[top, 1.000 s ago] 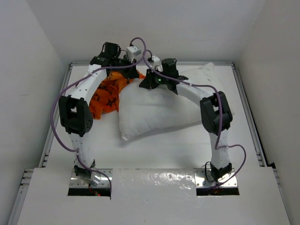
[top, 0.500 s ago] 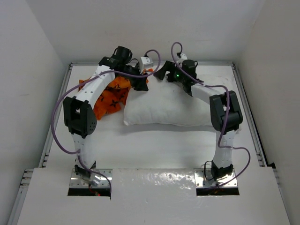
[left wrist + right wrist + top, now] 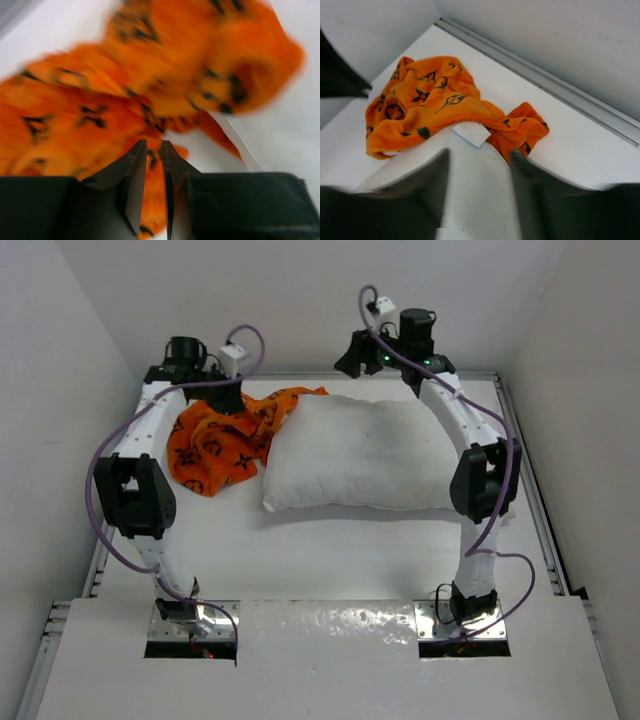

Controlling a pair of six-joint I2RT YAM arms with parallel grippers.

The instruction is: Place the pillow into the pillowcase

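Observation:
The plump white pillow [image 3: 365, 452] lies flat in the middle of the table, with a small white tag [image 3: 471, 134] at its left end. Crumpled to its left is the orange pillowcase [image 3: 222, 435] with dark motifs, one corner lying against the pillow's far left end. My left gripper [image 3: 225, 398] hovers over the pillowcase [image 3: 100, 100]; in the left wrist view its jaws [image 3: 153, 146] stand a narrow gap apart, holding nothing. Raised near the back wall, my right gripper [image 3: 353, 355] is open and empty [image 3: 479, 152] above the pillow [image 3: 475, 200], looking toward the pillowcase [image 3: 430, 102].
White walls enclose the table on the left, back and right. A metal rail [image 3: 560, 90] runs along the foot of the back wall, and side rails [image 3: 122, 460] border the table. Purple cables loop off both arms.
Both grippers opened and let go. The pillow dropped flat. The left arm swung left over the pillowcase, and the right arm rose toward the back wall.

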